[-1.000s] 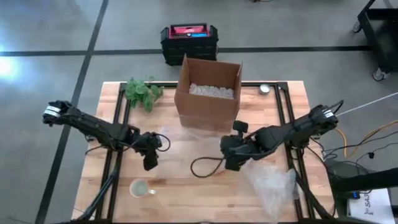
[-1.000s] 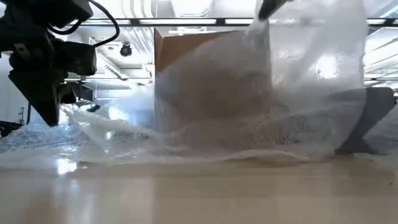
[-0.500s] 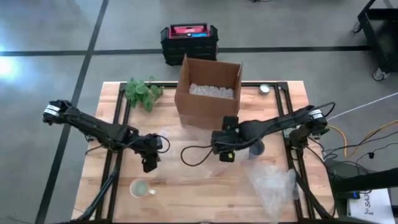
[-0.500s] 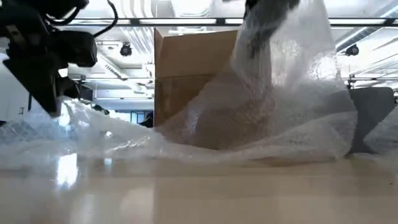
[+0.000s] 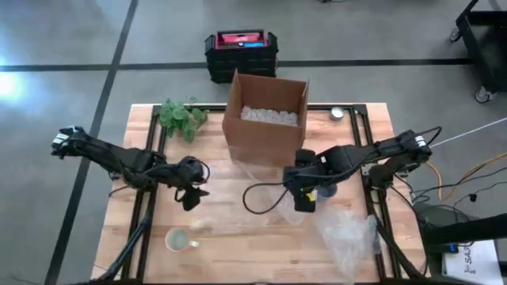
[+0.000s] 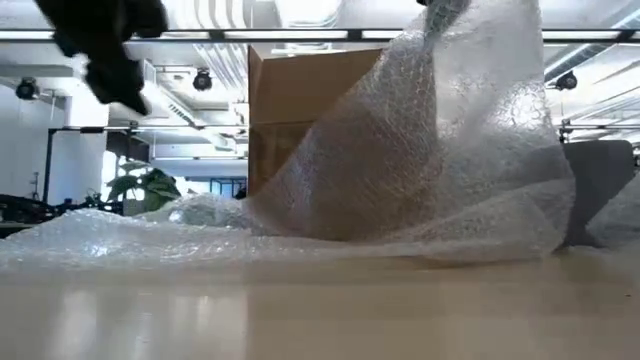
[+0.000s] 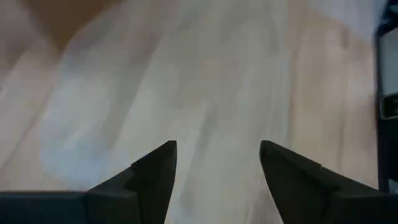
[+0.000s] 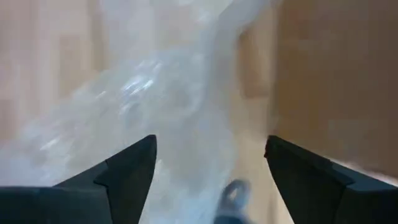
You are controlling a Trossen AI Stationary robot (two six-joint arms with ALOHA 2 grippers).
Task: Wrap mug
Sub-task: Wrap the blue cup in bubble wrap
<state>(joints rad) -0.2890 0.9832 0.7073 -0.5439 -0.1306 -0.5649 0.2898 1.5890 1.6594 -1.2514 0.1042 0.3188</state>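
The brown cardboard box (image 5: pixel 265 117) of white packing fill, standing open at the back of the wooden tabletop (image 5: pixel 238 237), serves as the landmark. Just in front of it lies the clear bubble-wrap sheet (image 6: pixel 400 200), one side flat on the wood, the other pulled up into a peak. The right tool (image 5: pixel 306 199) hangs in front of the box's right corner. Its fingers stand spread in the right wrist view with wrap between them, yet the low view shows the sheet hanging from above, so whether it grasps the wrap cannot be told for sure. The left tool (image 7: pixel 214 171), in front of the box and off to its left, is released, fingers apart over the flat part of the sheet and holding nothing.

The pale ceramic mug (image 5: pixel 179 239) sits near the front edge, well forward and left of the box, apart from the wrap; it is not yet on the sheet.

The step in hand looks like spreading the sheet flat. To do it well, the raised side should be drawn away from the box and lowered without folding under, while the left tool pins the opposite edge so the sheet does not slide. Enough flat wrap should lie toward the mug. A second crumpled clear wrap (image 5: pixel 346 237) lies forward and right of the box.
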